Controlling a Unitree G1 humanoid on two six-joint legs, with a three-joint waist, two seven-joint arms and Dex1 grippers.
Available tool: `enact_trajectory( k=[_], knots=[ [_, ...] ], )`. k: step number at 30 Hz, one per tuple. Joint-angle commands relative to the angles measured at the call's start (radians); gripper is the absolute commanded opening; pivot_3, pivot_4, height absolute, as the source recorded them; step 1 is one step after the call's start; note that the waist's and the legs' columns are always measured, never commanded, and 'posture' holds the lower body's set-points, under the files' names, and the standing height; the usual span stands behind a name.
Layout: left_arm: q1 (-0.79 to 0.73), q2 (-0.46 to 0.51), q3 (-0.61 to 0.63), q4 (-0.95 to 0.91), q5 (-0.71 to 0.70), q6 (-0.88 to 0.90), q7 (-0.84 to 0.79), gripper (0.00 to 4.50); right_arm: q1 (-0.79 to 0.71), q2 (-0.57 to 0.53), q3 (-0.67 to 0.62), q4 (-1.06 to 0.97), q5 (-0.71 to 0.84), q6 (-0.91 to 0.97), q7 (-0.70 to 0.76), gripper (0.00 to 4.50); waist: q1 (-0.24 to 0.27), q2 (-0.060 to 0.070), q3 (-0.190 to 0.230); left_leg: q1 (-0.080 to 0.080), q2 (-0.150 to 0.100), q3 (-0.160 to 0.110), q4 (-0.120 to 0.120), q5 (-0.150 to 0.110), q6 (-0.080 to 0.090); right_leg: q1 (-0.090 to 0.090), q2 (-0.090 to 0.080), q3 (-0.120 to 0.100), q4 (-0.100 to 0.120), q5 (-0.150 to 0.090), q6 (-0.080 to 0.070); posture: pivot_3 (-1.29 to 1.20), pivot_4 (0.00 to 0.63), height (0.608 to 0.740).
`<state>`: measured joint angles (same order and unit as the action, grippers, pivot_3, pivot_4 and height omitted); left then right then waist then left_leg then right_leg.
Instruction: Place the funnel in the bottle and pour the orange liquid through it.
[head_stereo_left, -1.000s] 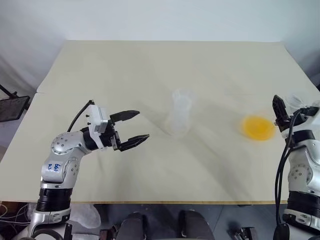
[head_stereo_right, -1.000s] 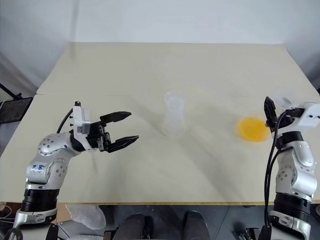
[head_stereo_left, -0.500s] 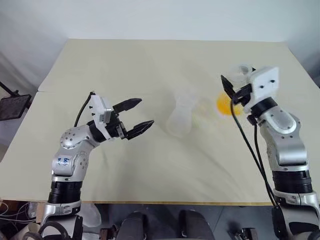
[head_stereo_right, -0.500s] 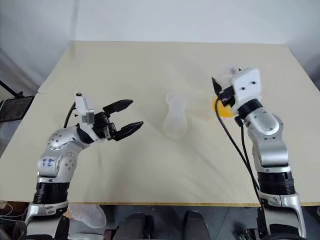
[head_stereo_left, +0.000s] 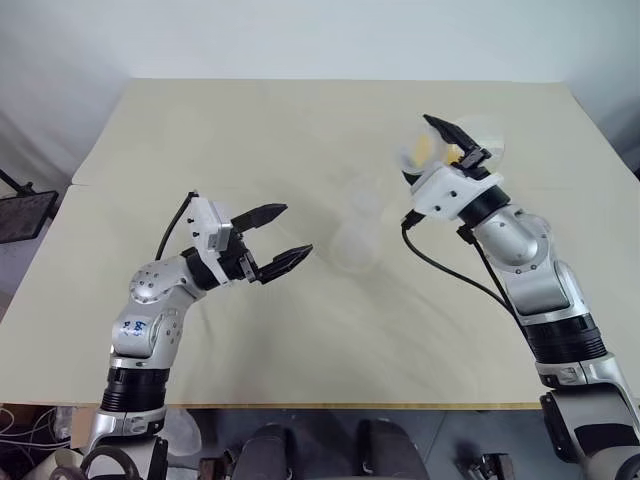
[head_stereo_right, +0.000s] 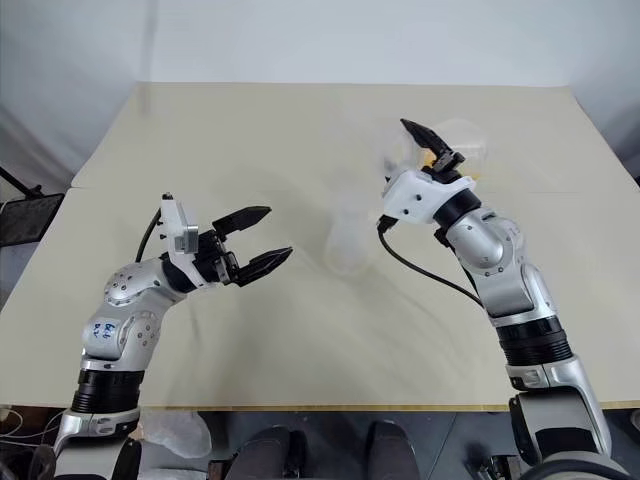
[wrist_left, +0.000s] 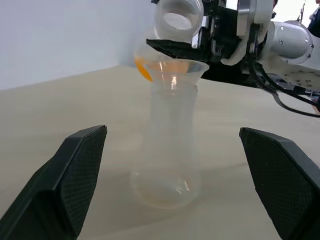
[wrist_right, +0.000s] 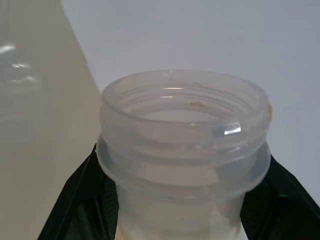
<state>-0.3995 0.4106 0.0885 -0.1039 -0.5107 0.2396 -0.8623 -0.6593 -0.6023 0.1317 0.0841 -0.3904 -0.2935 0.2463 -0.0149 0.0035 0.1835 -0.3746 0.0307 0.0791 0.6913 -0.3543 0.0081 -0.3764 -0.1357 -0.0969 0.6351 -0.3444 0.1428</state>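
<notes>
The counter is a plain pale beige, with no pattern. The bottle is clear and colourless, and so is the funnel in its mouth. The flask in the right hand is clear too, with orange liquid glowing yellow-orange through its wall. Both hands have black fingers on white and silver-grey arms; the left hand has a black cable. The wall behind is off-white.
</notes>
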Motion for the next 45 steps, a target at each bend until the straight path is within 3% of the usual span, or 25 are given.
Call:
enact_trajectory(
  k=[1, 15, 45],
  knots=[
    [0.004, -0.001, -0.003, -0.035, -0.005, -0.008, 0.003, 4.5, -0.02, -0.019, 0.02, -0.023, -0.108, -0.078, -0.066, 2.52, -0.008, 0.0, 0.0, 0.0, 0.0, 0.0, 0.0, 0.0, 0.0, 0.0, 0.0, 0.0, 0.0, 0.0, 0.0, 0.0, 0.15, 0.74],
    [0.013, -0.008, -0.009, -0.048, -0.007, -0.007, 0.013, 4.5, -0.064, -0.035, 0.035, 0.021, -0.272, -0.111, -0.155, 2.52, -0.015, 0.0, 0.0, -0.001, 0.0, -0.001, 0.0, 0.0, 0.0, 0.0, 0.0, -0.001, 0.0, 0.0, 0.0, 0.0, 0.15, 0.74],
    [0.009, -0.053, -0.026, -0.038, 0.003, -0.038, 0.042, 4.5, -0.171, -0.092, 0.08, 0.152, -0.423, -0.269, -0.261, 2.52, -0.016, 0.0, 0.0, -0.001, 0.001, -0.002, 0.0, 0.0, 0.0, 0.0, -0.001, -0.002, 0.0, 0.0, 0.0, 0.0, 0.15, 0.74]
  ],
)
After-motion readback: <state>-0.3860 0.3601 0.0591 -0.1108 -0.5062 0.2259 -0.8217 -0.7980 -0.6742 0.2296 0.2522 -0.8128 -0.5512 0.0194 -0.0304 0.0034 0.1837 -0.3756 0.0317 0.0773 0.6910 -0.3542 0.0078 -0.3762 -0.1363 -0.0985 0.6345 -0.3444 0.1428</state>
